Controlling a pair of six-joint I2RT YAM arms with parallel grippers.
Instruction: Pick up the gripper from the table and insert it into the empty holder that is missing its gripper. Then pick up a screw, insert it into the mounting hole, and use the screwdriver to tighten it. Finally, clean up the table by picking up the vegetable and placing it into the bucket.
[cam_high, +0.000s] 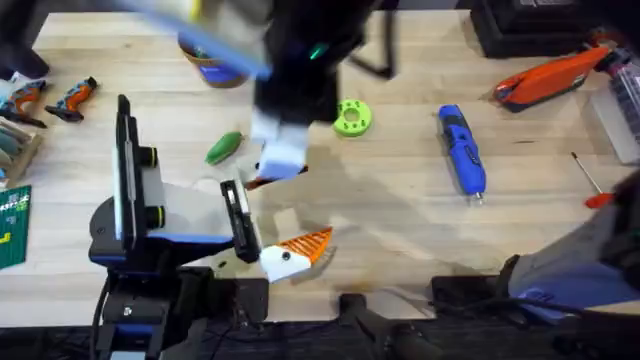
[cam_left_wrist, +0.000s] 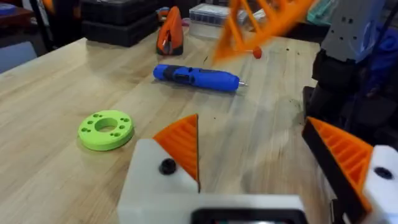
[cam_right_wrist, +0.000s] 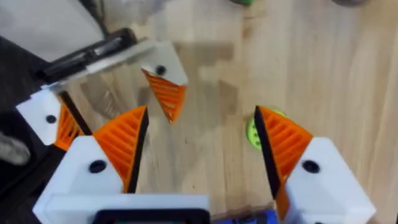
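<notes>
My left gripper (cam_high: 262, 222) lies low on the table, open, and both its white finger mounts carry orange ribbed wedges (cam_right_wrist: 166, 94). I cannot tell which mount is the holder, and no loose gripper piece lies in view. A dark spot (cam_right_wrist: 160, 70) marks one mount; whether it is a screw or a hole I cannot tell. My right gripper (cam_high: 280, 160) hangs above it, open and empty (cam_right_wrist: 202, 140). The blue screwdriver (cam_high: 462, 150) lies at the right. The green vegetable (cam_high: 224, 147) lies left of the right gripper. The bucket (cam_high: 212, 62) stands at the back, partly hidden by the blurred right arm.
A lime-green disc (cam_high: 352, 117) lies at centre back. A thin rod with a red handle (cam_high: 590, 185) is at the far right, an orange tool (cam_high: 548, 78) at the back right. Small orange clamps (cam_high: 72, 98) and cards sit at the left edge.
</notes>
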